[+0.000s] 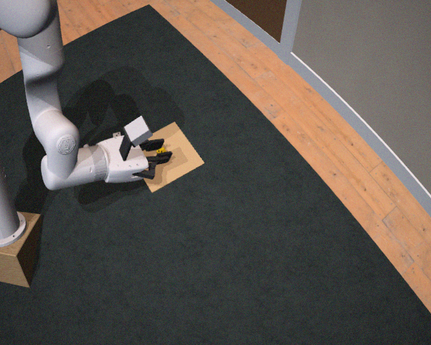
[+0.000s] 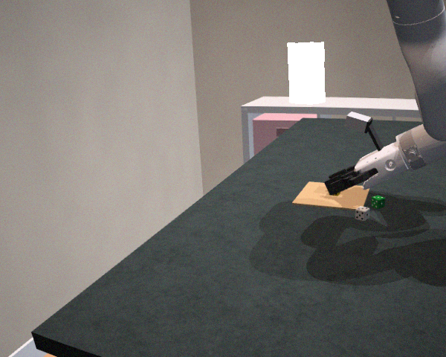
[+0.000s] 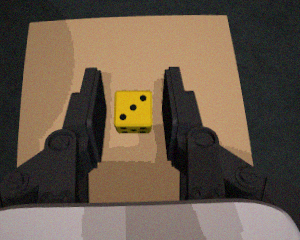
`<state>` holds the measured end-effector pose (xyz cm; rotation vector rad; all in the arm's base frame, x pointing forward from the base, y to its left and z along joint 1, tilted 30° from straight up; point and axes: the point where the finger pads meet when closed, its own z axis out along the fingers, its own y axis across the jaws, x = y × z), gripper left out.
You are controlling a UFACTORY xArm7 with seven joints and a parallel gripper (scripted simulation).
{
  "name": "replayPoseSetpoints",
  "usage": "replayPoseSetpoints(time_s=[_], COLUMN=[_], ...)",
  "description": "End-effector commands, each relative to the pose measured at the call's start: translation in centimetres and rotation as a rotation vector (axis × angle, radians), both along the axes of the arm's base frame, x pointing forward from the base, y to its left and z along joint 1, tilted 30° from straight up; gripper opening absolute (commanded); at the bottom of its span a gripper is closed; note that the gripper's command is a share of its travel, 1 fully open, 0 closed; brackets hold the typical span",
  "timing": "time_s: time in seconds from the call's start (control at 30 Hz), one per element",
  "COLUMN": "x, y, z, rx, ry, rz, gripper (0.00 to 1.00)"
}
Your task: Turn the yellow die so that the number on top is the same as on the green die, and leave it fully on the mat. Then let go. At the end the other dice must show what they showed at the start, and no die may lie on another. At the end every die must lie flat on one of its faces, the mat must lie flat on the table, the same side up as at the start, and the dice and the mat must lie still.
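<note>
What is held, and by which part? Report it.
Nothing. The gripper is open; its fingers flank the yellow die on the mat with gaps either side.

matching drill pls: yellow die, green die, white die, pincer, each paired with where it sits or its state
1. yellow die
2. green die
3. white die
4. pincer

a. on the table just off the mat's edge, beside the white die
b. open, fingers either side of a die, gaps showing
c. on the mat, three pips facing the wrist camera
d. on the table off the mat, nearest the exterior camera

Pairs: 1-c, 2-a, 3-d, 4-b
</note>
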<state>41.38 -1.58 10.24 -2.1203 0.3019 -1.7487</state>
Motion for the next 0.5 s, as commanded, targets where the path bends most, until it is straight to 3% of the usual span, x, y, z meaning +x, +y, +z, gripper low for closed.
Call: replayPoseSetpoints(time_s=[0.0, 0.17, 0.47], x=[-1.7, -3.5, -4.2], y=[-0.4, -0.6, -0.7], z=[0.4, 0.6, 0.7], rx=[-0.001, -0.001, -0.001], ry=[-0.001, -0.001, -0.001], rz=[-0.002, -0.002, -0.002], gripper=[0.36, 0.36, 0.36])
